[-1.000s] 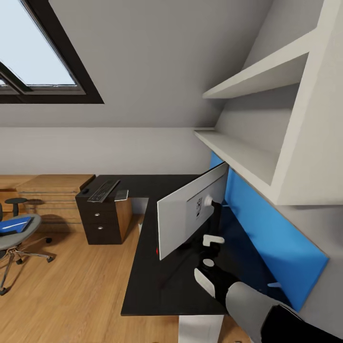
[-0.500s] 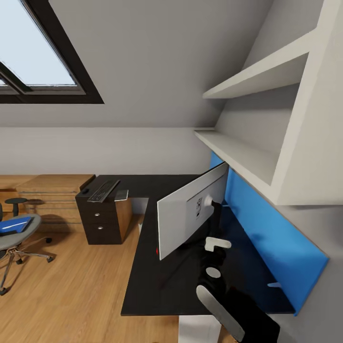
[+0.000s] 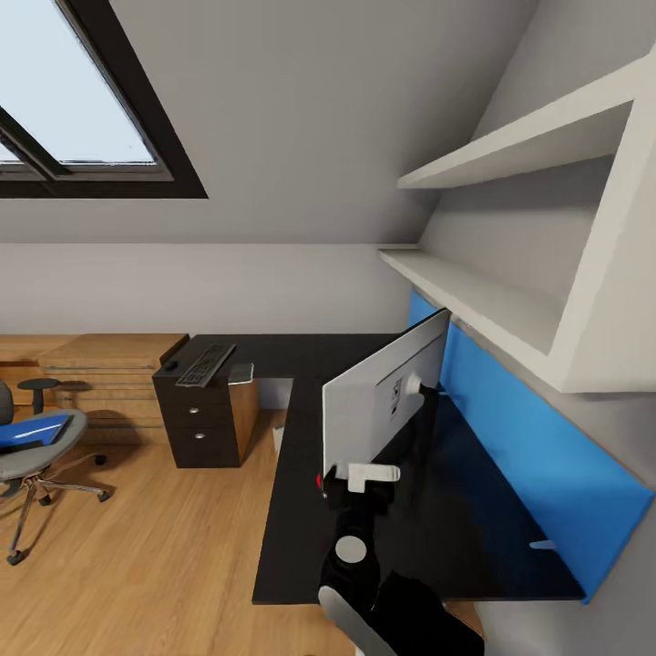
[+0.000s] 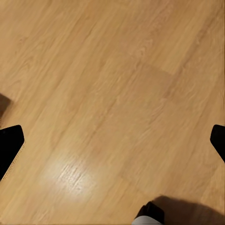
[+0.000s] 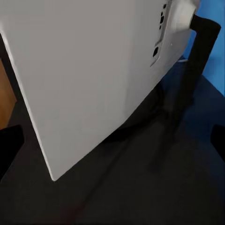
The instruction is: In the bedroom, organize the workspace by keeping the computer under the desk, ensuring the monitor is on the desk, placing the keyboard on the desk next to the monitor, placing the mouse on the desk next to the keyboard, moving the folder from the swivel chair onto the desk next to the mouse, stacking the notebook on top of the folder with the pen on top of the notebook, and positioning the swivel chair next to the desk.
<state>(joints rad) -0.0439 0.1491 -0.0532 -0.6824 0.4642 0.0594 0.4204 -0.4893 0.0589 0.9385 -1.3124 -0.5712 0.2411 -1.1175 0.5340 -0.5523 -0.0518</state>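
The monitor (image 3: 378, 405) stands on the black desk (image 3: 301, 519) with its light grey back toward me; the right wrist view has that back (image 5: 89, 70) and its stand (image 5: 199, 51) close up. My right gripper (image 3: 362, 485) hovers low over the desk at the monitor's near lower corner, and its fingers (image 5: 9, 145) are spread wide and empty. On the desk's far wing lies the keyboard (image 3: 205, 364), with a small dark mouse (image 3: 171, 365) beside it. Far left, the swivel chair (image 3: 32, 460) carries the blue folder (image 3: 32, 428). My left gripper (image 4: 112, 140) is open over wooden floor.
White wall shelves (image 3: 474, 301) overhang the desk's right side above a blue back panel (image 3: 538, 446). Light wooden low cabinets (image 3: 100, 364) line the far wall. A small pale box (image 3: 279, 438) sits on the floor under the desk. Dark drawers (image 3: 196, 424) stand below the keyboard.
The head view has shifted, so the whole scene sits further right. My right gripper has swung left, from behind the monitor's stand to its near lower corner.
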